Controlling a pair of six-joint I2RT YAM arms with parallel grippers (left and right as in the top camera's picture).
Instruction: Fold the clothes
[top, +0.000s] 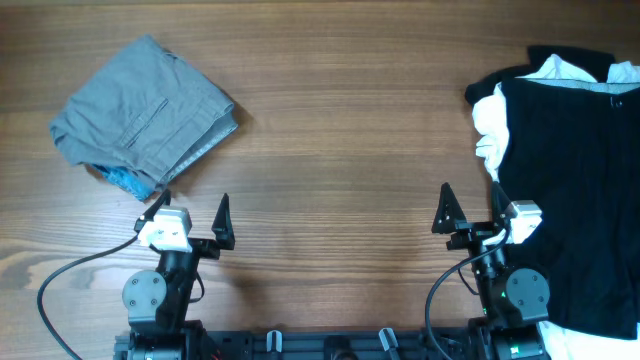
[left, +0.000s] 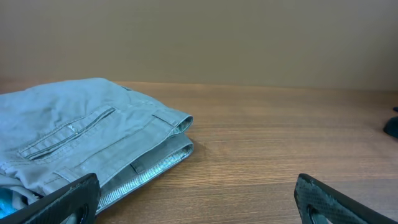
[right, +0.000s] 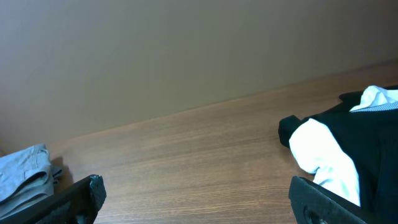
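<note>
Shorts (top: 140, 110) lying free, arms raised, jaws wide

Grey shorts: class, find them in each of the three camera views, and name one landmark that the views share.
Overhead: grey shorts at the upper left.
Left wrist: grey shorts fill the lower left, folded.
Right wrist: grey shorts show only as an edge in the bottom left corner.
Shared landmark: the wooden table under them.
</note>
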